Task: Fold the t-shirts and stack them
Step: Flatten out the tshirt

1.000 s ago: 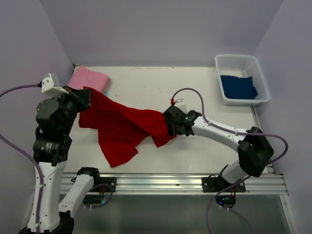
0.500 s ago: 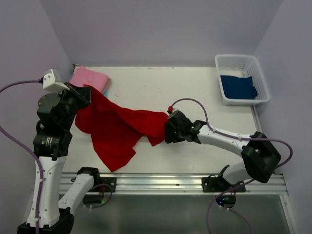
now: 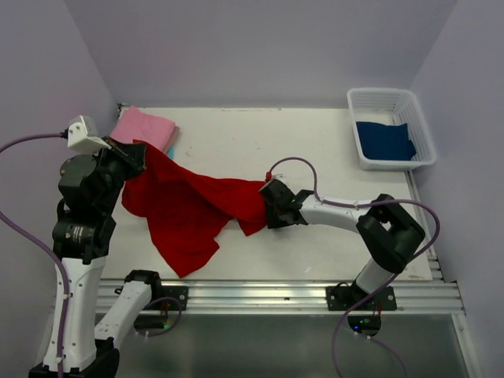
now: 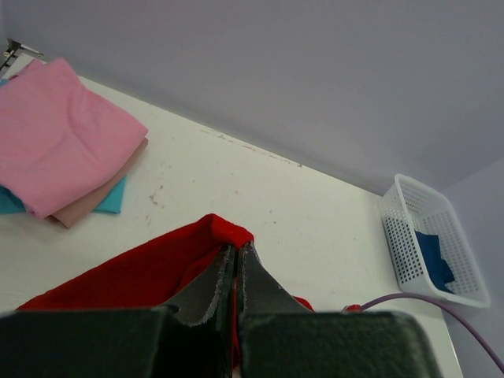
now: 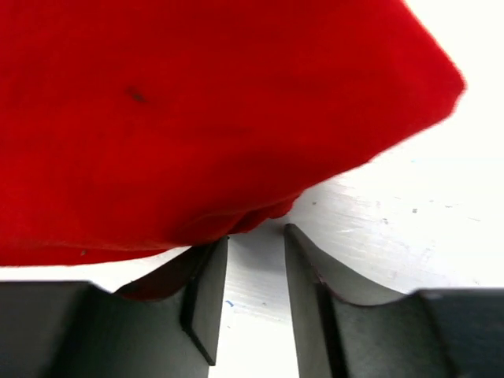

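A bright red t-shirt (image 3: 189, 209) hangs stretched from upper left down to the table's middle. My left gripper (image 3: 138, 151) is raised at the left and shut on a fold of it (image 4: 213, 232); in the left wrist view the jaws (image 4: 236, 247) press together on the red cloth. My right gripper (image 3: 268, 211) lies low on the table at the shirt's right edge. Its jaws (image 5: 256, 230) stand partly apart with bare table between them, and the red cloth (image 5: 197, 118) bunches just ahead of the tips, touching the left fingertip (image 5: 213, 252).
A folded stack with a pink t-shirt (image 3: 143, 127) on top sits at the back left, with beige (image 4: 87, 209) and turquoise (image 4: 118, 198) layers under it. A white mesh basket (image 3: 390, 94) at the back right holds a dark blue t-shirt (image 3: 384, 140).
My right gripper has dropped to the table and slid left against the shirt's right edge, and its jaws have narrowed. The left gripper keeps its hold and has barely moved.
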Motion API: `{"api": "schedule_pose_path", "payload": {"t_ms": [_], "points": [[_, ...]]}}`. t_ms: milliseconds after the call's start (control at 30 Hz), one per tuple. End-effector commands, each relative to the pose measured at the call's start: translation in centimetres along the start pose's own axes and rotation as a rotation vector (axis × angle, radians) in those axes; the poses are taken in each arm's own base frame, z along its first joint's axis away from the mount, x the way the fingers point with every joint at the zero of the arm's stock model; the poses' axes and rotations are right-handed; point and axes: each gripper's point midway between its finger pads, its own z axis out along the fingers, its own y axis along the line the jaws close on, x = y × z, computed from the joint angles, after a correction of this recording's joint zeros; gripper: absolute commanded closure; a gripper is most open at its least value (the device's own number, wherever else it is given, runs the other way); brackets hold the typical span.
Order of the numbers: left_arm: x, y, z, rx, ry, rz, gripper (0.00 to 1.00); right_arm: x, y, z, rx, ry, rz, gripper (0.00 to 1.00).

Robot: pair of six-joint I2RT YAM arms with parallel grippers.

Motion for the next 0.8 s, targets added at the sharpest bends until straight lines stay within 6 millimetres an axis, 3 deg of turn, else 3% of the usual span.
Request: {"api": "schedule_pose_path", "payload": {"t_ms": [0, 133, 200, 567, 767], "points": [[-1.9, -0.7, -0.9, 0.014, -0.055, 0.015, 1.0, -2.0, -1.0, -1.1, 0.06, -0.069, 0.015, 0.59], [-1.5, -0.7, -0.5, 0.019, -0.044, 0.011, 1.0, -2.8, -1.2, -2.1, 0.065, -0.106, 0.009, 0.49], [-1.5, -0.9, -0.4, 0.027, -0.043, 0.005, 1.0, -3.1, -1.6, -1.9, 0.077, -0.11, 0.003, 0.49], [-1.3, -0.8, -0.6, 0.026, -0.038, 0.007, 1.0, -4.5, -2.1, 1.6, 0.064, -0.1, -0.002, 0.61], [-0.9, -0.7, -0.6, 0.027, -0.025, 0.007, 1.0, -5.6, -0.5, 0.9, -0.015, -0.127, -0.008, 0.59]]}}
